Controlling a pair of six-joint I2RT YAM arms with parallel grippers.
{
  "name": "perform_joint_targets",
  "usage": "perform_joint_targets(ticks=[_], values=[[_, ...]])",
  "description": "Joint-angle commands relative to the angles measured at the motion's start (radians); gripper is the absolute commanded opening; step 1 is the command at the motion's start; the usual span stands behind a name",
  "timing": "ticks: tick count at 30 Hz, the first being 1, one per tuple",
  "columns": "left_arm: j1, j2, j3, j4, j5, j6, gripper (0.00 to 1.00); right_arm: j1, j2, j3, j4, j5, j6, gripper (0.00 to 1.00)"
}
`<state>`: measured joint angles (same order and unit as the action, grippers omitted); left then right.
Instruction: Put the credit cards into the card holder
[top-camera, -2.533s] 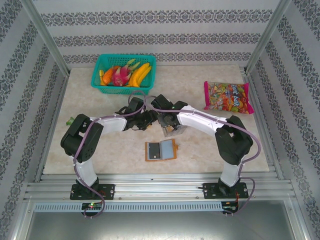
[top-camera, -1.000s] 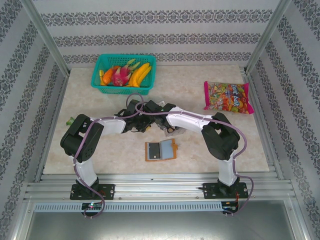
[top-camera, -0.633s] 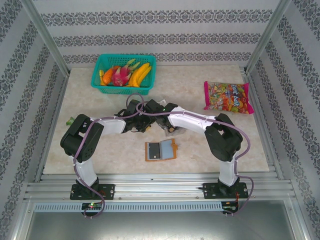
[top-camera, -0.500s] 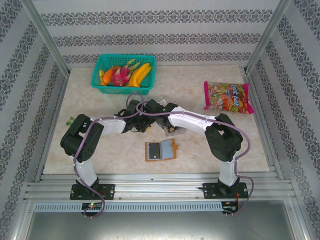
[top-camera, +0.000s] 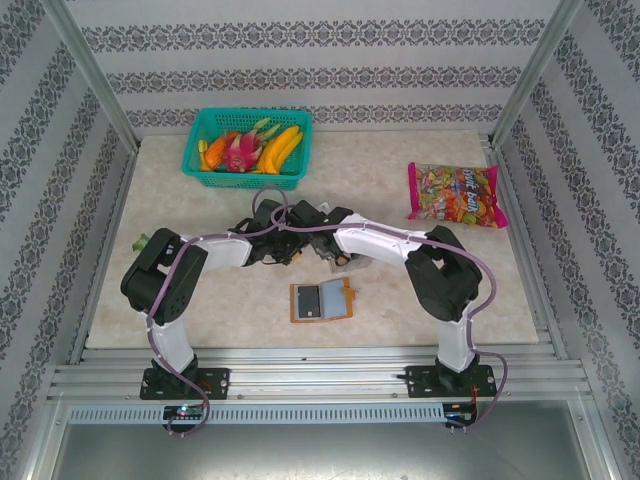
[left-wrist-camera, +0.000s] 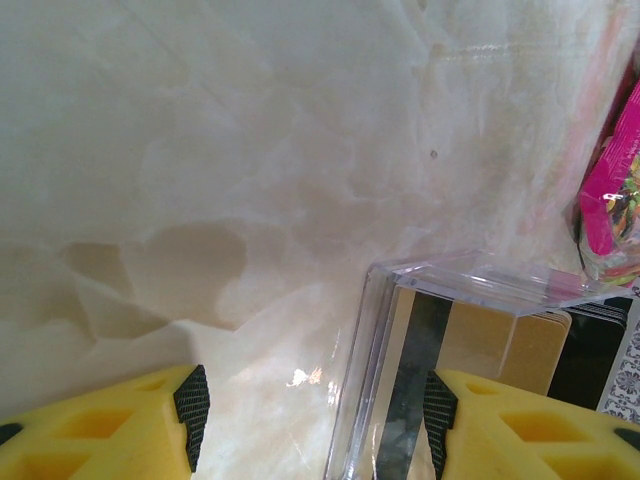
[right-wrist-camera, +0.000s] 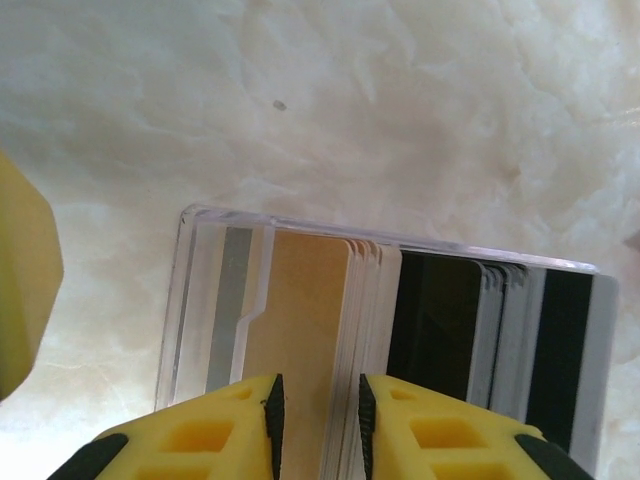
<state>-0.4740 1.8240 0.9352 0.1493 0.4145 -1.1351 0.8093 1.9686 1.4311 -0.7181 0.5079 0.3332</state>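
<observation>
Right gripper (right-wrist-camera: 318, 392) is partly open over tan credit cards (right-wrist-camera: 300, 295) inside clear box (right-wrist-camera: 186, 300), their lower ends hidden.

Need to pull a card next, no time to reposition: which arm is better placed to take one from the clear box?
Right. The right tool, fingers close together, is directly over the cards in the clear box. The left tool is open wide at the box's edge, probably better for steadying it.
</observation>
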Motion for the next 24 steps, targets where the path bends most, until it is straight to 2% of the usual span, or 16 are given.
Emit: perform_joint_targets(ticks=[1, 9, 17, 24], values=[[0.014, -0.029, -0.002, 0.002, -0.011, 0.004, 0.61, 0.002, 0.042, 0.021, -0.026, 0.031, -0.005, 0.29], [0.013, -0.026, -0.001, 0.004, -0.010, 0.000, 0.61, 0.010, 0.046, 0.023, -0.061, 0.147, 0.010, 0.26], [0.014, -0.025, 0.002, 0.004, -0.008, 0.003, 0.61, 0.011, -0.023, 0.003, -0.031, 0.153, -0.004, 0.22], [0.013, -0.026, -0.002, 0.004, -0.007, 0.001, 0.61, 0.006, -0.021, -0.005, -0.030, 0.144, -0.002, 0.13]])
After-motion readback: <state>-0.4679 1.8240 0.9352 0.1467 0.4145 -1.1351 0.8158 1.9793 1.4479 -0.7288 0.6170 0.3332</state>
